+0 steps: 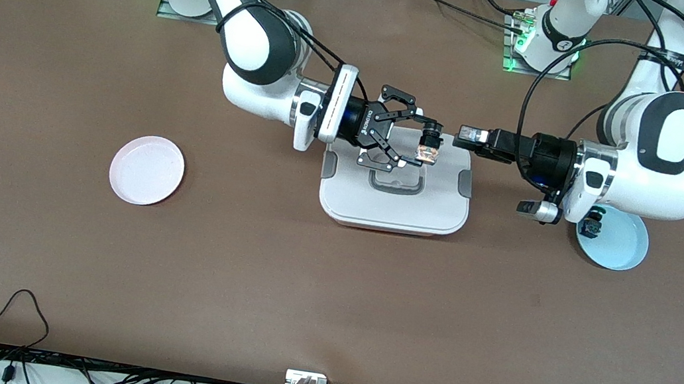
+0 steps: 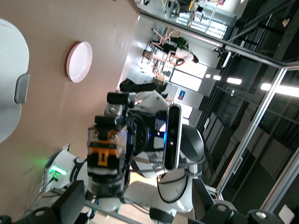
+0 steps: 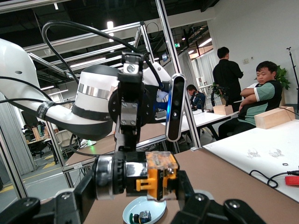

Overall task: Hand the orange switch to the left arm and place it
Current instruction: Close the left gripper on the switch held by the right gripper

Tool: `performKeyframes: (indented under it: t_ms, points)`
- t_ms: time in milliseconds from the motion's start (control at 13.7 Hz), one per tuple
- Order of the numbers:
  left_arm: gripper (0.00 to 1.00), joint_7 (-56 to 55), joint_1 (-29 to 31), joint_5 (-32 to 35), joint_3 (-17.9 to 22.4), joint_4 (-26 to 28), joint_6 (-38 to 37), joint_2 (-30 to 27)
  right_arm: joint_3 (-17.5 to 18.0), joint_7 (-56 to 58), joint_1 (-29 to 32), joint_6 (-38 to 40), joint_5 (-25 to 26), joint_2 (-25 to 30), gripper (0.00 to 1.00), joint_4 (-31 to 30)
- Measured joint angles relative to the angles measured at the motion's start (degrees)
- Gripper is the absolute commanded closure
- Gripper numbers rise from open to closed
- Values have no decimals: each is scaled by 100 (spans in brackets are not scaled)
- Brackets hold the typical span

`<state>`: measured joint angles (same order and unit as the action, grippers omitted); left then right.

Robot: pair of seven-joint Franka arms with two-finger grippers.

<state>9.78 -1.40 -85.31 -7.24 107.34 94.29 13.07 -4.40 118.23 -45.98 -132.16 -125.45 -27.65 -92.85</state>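
Right gripper [image 1: 424, 142]: my jaws clamp the switch [image 1: 430, 146] over the box [image 1: 393, 206].
Left gripper [image 1: 467, 133]: at 3 o'clock of the switch, a gap between; jaw state unclear.
Count: two plates, pink [image 1: 146, 169] and blue [image 1: 619, 244], on open bench [image 1: 327, 297].

White box [image 1: 393, 206], pink plate [image 1: 146, 170], blue plate [image 1: 622, 248]

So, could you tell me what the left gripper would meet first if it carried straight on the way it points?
Most likely the orange switch held by the right gripper over the box; the left gripper points at it, though their heights are hard to compare.
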Motion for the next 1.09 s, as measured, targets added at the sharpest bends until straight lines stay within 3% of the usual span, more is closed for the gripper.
performKeyframes:
  t_ms: [1095]
  points:
    - [0,446,-383,-383,-6,304,592,152,0,20,0,-24,1,0,100,6]
